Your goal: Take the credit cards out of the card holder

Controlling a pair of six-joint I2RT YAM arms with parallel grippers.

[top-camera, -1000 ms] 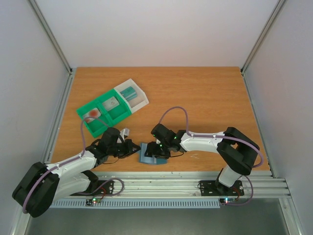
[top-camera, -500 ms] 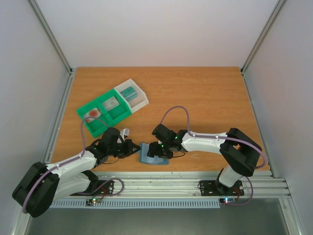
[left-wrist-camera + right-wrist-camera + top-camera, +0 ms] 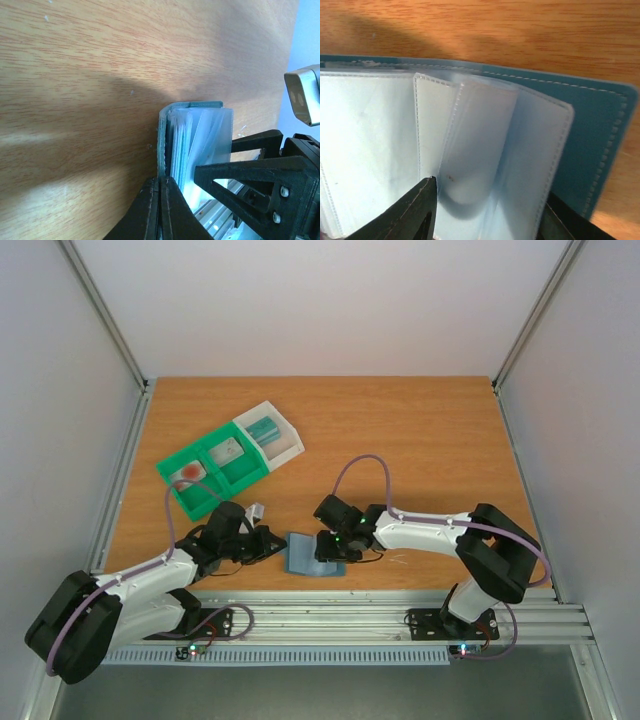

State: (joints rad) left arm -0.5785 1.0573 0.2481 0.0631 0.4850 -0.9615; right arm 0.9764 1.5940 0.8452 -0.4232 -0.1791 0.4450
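Top view: your holder (image 3: 305, 556) lies open at the desk's (image 3: 430, 440) near edge, between both arms. Left wrist: your left jaws are pinched tight on the holder's cover edge. Right wrist: your right jaws stand part open, straddling its clear sleeves (image 3: 480, 150).

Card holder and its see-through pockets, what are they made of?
The card holder cover looks like matte teal leather or fake leather; stitching runs along its edge. Its pockets look like soft, shiny clear plastic: they bend and let light through.
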